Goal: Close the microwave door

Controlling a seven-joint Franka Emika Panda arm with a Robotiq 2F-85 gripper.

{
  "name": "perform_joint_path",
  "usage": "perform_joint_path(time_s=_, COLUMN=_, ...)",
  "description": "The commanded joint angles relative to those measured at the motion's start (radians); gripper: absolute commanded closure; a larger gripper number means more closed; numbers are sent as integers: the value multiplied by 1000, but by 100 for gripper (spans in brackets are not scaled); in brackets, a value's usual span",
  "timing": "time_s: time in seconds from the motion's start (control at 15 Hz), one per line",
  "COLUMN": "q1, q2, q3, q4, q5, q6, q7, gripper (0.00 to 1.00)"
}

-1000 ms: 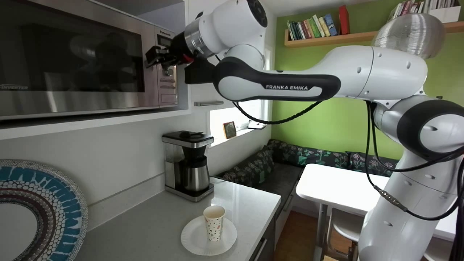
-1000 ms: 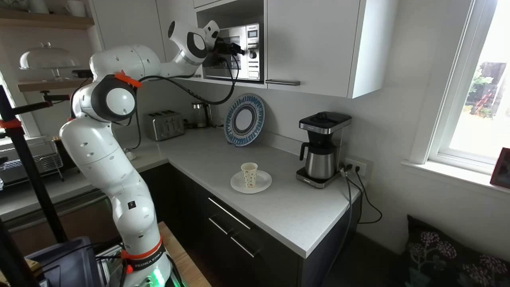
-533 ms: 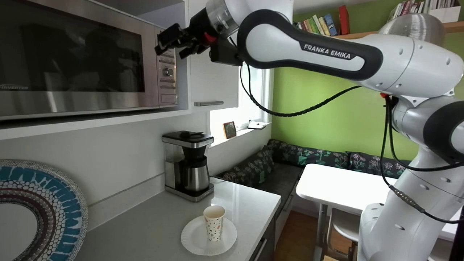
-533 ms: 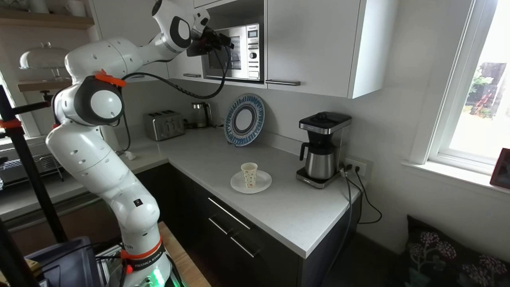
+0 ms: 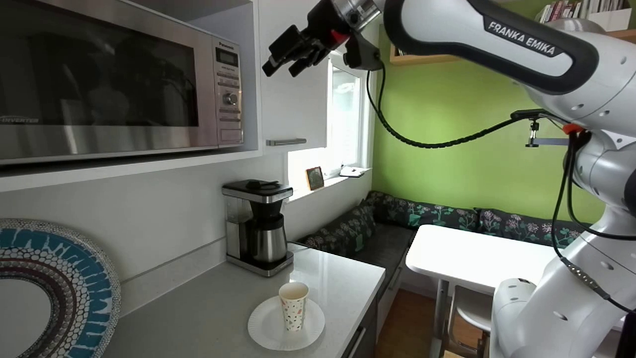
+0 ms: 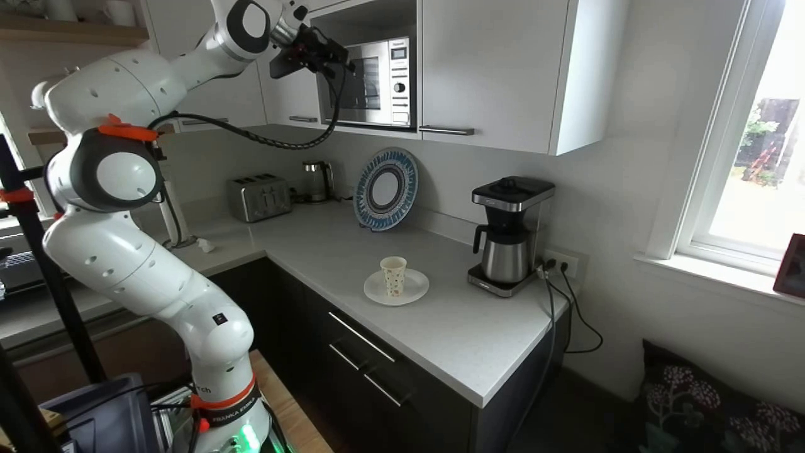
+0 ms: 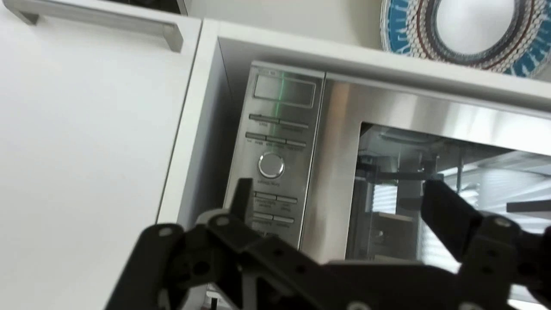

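Since the earlier frame my tool has pulled up and away from the microwave. I have its fingers wide apart, gripping and touching nothing. In my wrist view, left to right, I see a white cabinet front, the button panel, then the microwave door, flush beside it. A toaster shows in an exterior view alone, left of the coffee maker on the bench.

Wrist view facing microwave door, close in an exterior view, shared counter farther in an exterior view
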Motion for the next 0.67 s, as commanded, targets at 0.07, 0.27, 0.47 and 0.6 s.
perform_joint_path(time_s=0.07, q1=32, q2=-91, q3=-17, q4=-20, q5=69, q6=-219, q7=-31, gripper=0)
perform_joint_path(time_s=0.27, q1=35, q2=-145, q3=-22, q4=-28, q5=72, q6=-280, q7=-34, gripper=0)
perform_joint_path(time_s=0.47, q1=33, q2=-192, q3=-28, q4=-33, q5=65, q6=-323, q7=-49, gripper=0)
perform_joint_path(time_s=0.6, q1=28, q2=-221, q3=-35, q4=-37, q5=66, q6=-346, q7=-49, gripper=0)
